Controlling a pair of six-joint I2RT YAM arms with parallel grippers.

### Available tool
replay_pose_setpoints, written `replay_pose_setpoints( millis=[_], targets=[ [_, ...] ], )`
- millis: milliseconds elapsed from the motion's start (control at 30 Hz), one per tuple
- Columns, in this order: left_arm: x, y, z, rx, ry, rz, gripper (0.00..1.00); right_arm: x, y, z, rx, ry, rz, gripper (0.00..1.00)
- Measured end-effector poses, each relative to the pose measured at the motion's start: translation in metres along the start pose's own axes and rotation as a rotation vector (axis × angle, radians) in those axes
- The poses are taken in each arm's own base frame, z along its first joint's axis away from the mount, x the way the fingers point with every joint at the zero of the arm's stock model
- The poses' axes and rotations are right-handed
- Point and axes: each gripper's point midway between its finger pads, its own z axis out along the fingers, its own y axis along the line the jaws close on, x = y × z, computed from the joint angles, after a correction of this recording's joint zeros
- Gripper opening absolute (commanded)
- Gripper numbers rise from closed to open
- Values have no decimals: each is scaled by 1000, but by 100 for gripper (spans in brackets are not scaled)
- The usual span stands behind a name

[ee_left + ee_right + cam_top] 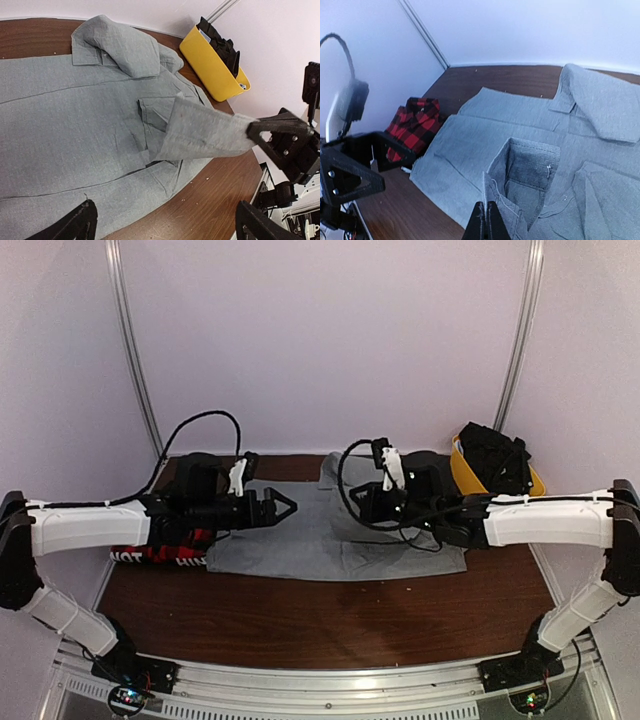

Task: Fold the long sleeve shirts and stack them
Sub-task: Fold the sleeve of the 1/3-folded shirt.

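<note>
The grey shirt [300, 540] lies spread flat on the wooden table, collar toward the right. In the left wrist view [75, 110] its chest pocket shows. My right gripper [486, 222] is shut on the edge of the grey sleeve [520, 165] and holds it lifted over the shirt body; it also shows in the top view [362, 506]. My left gripper [285, 506] hovers open and empty over the shirt's left part, its fingers [75, 227] wide apart. The red-and-black plaid shirt [170, 552] lies bunched at the left, partly under my left arm, and shows in the right wrist view [415, 125].
A yellow plastic bin [462, 478] with dark cloth in it stands at the back right, close to the shirt's collar; it also shows in the left wrist view [210, 67]. Bare wooden table [330, 625] lies in front of the shirt. A white wall closes off the back.
</note>
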Motion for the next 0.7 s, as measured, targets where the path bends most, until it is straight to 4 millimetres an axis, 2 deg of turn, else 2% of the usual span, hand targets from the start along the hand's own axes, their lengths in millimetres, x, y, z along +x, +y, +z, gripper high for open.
replay_pose_setpoints(
  millis=[100,167,233,300,433,467,567,633,700],
  targets=[
    [-3,2,-7,-28,-20,0,98,-29,3,-2,55,-91,19,0],
    [-7,3,-13,-46,-40,2,98,-39,7,-5,84,-138,29,0],
    [-10,4,-19,-63,-59,5,98,-40,13,-6,109,-170,34,0],
    [-13,6,-25,-87,-74,10,98,-32,20,0,119,-179,40,1],
    [-14,13,-34,-135,-92,16,98,7,30,34,125,-122,39,9],
    [-13,15,-36,-147,-96,19,98,24,33,48,124,-90,36,14],
    [-11,22,-43,-183,-101,22,98,72,45,81,96,6,32,39],
    [-8,26,-46,-203,-100,22,98,106,57,100,54,82,27,47],
    [-5,30,-48,-216,-97,20,98,127,61,105,27,133,35,53]
  ],
)
